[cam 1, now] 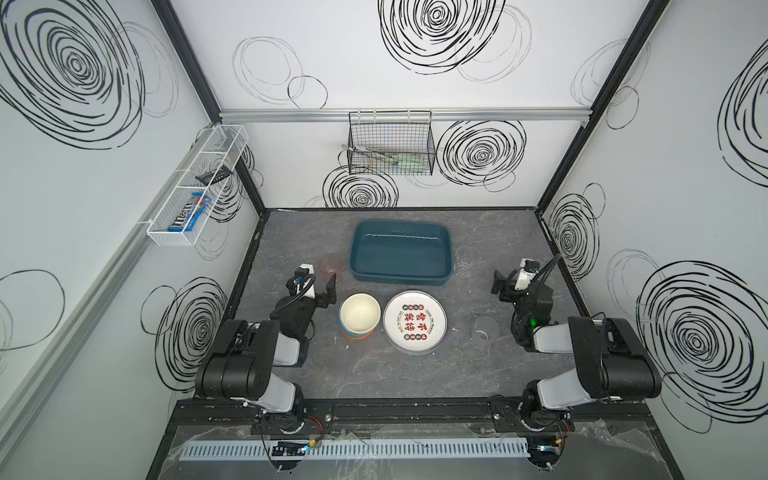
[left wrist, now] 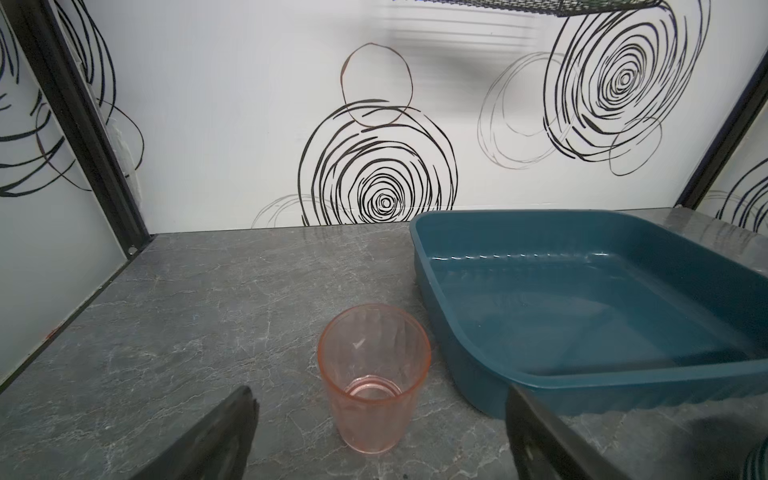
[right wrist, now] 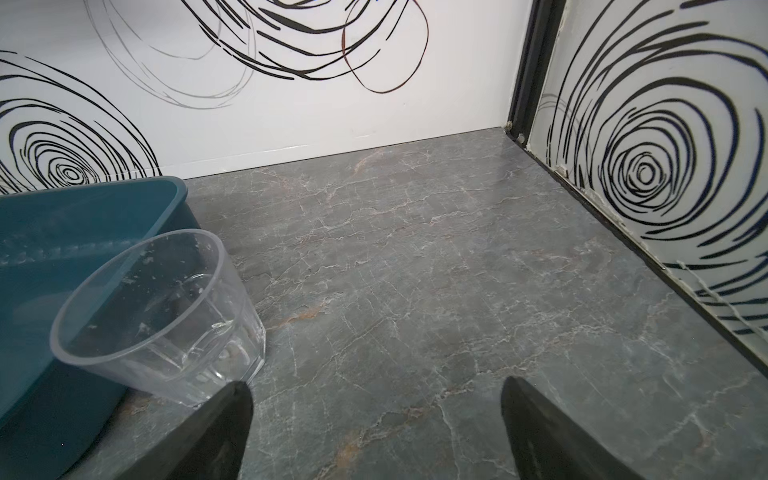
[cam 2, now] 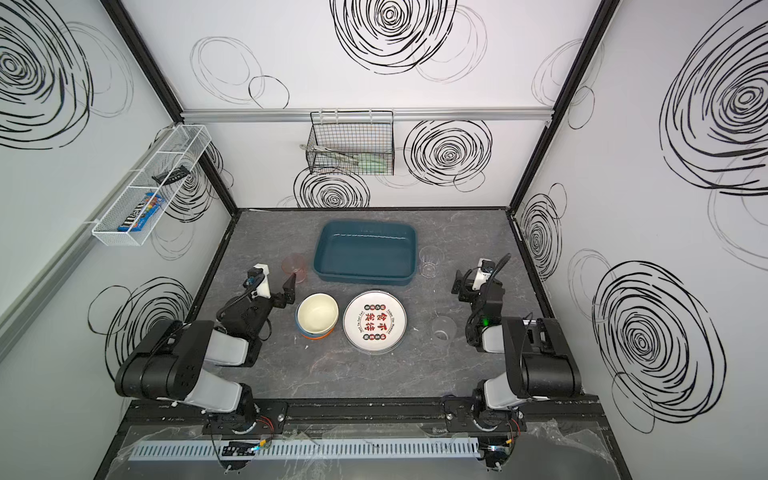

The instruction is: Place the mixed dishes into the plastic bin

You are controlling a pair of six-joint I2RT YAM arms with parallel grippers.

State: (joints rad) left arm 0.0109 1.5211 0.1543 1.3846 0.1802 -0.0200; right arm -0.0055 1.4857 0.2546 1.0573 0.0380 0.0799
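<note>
The dark teal plastic bin (cam 1: 401, 225) (cam 2: 365, 225) stands empty at the back middle of the table. A pink tumbler (cam 1: 331, 265) (left wrist: 374, 374) is upright off its left end. My left gripper (cam 1: 320, 278) (left wrist: 381, 390) is open, and the tumbler stands just ahead of the gap, untouched. A clear tumbler (cam 1: 464, 262) (right wrist: 158, 316) stands off the bin's right end. My right gripper (cam 1: 509, 276) (right wrist: 376, 384) is open and empty, with that tumbler beyond one fingertip. In front of the bin sit nested bowls (cam 1: 360, 313) and a white printed plate (cam 1: 414, 322). Another clear tumbler (cam 1: 485, 330) is right of the plate.
A black wire basket (cam 1: 390, 145) hangs on the back wall above the bin. A white mesh shelf (cam 1: 195, 187) with small items is fixed to the left wall. Walls close the table on three sides.
</note>
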